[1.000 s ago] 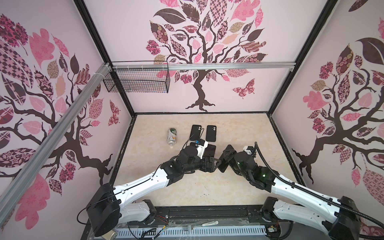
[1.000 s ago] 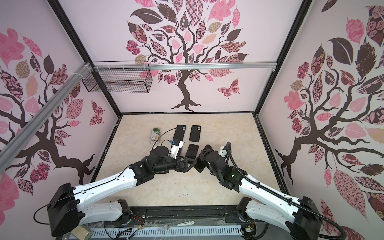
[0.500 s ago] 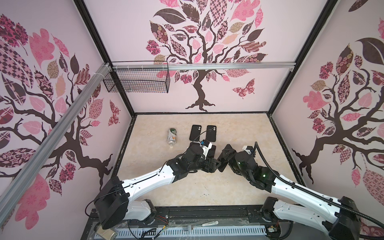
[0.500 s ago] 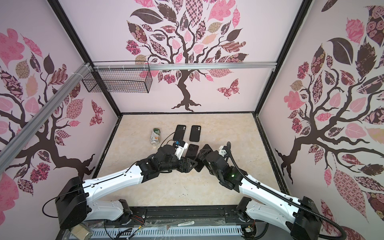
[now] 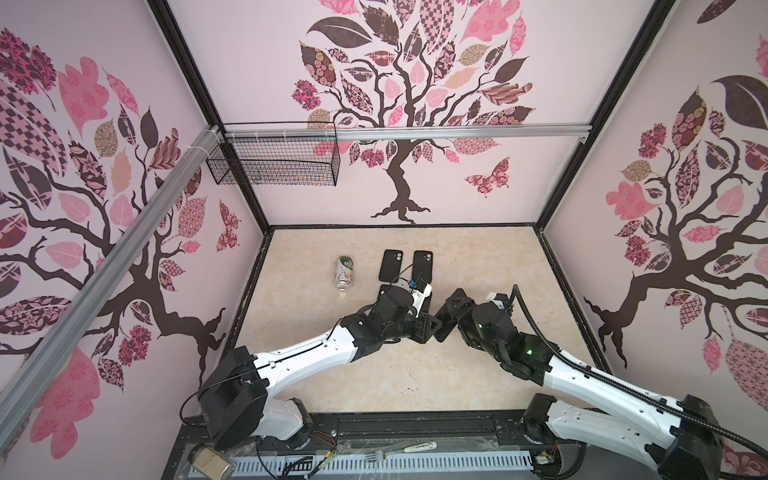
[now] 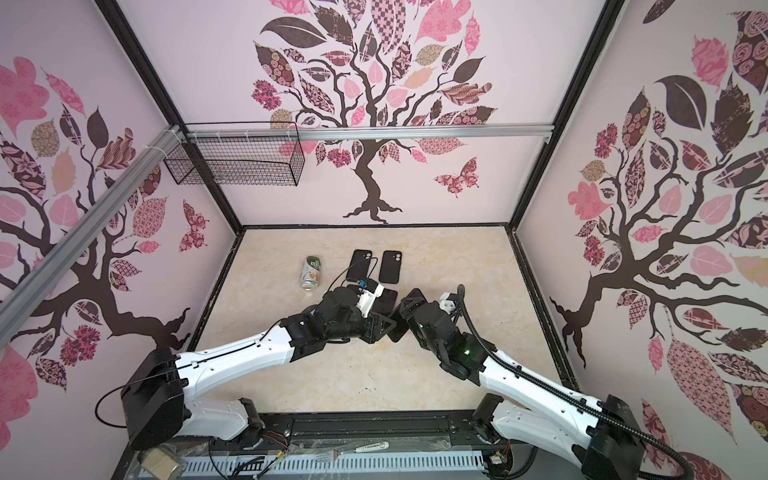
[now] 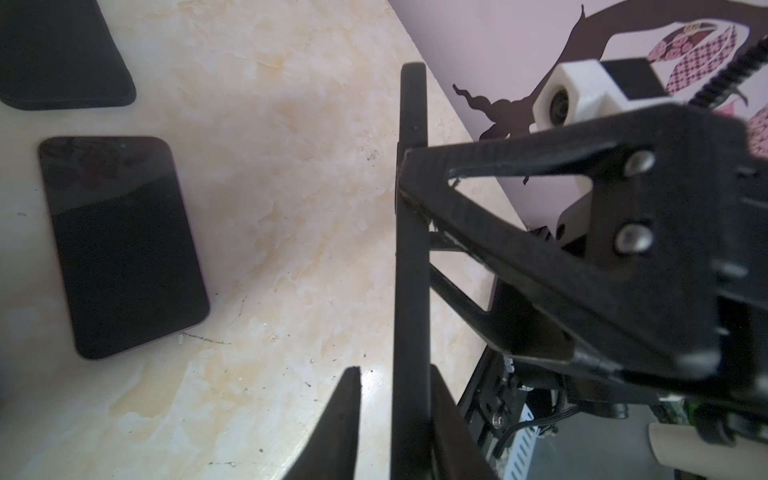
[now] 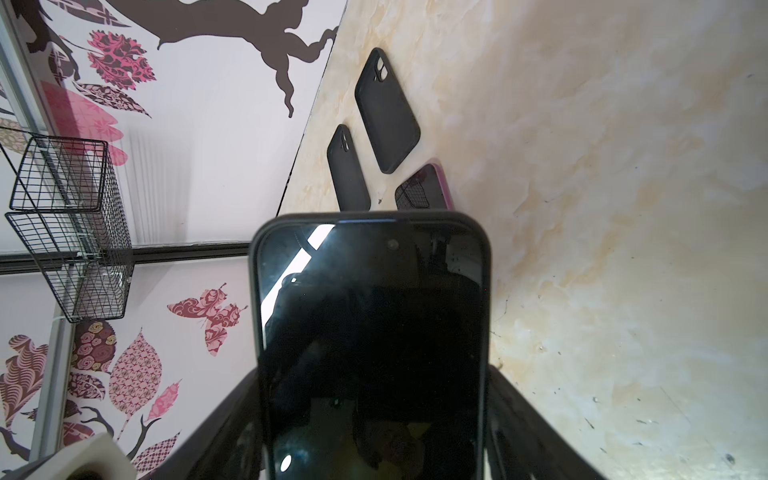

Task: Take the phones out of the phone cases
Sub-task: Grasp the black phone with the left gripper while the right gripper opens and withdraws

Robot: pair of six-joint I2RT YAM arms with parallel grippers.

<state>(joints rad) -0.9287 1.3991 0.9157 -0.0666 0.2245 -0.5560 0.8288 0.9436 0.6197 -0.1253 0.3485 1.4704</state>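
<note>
The phone [image 8: 370, 332], dark screen towards the right wrist camera, sits inside its black phone case [image 8: 254, 266], whose rim frames it. My right gripper [image 8: 370, 395] is shut on it across its width and holds it on edge above the table [image 5: 444, 328] [image 6: 397, 330]. In the left wrist view the cased phone [image 7: 409, 249] appears edge-on as a thin black bar. My left gripper [image 7: 395, 370] straddles that edge with narrow jaws: one finger [image 7: 444, 415] lies against it, the other finger [image 7: 345, 415] stands a little off. In both top views the left gripper [image 5: 432, 328] [image 6: 384, 328] meets the right gripper [image 5: 457, 309] [image 6: 409, 309] at mid-table.
Two empty black cases [image 5: 390, 266] [image 5: 422, 266] lie side by side at the back of the table. A bare phone with a pink edge [image 7: 124, 245] [image 8: 422, 187] lies flat near them. A drink can [image 5: 344, 272] lies to their left. A wire basket [image 5: 274, 164] hangs on the back wall.
My left gripper has moved right up to the held phone and its jaws have narrowed around the phone's edge. The right arm and the phone have stayed still.
</note>
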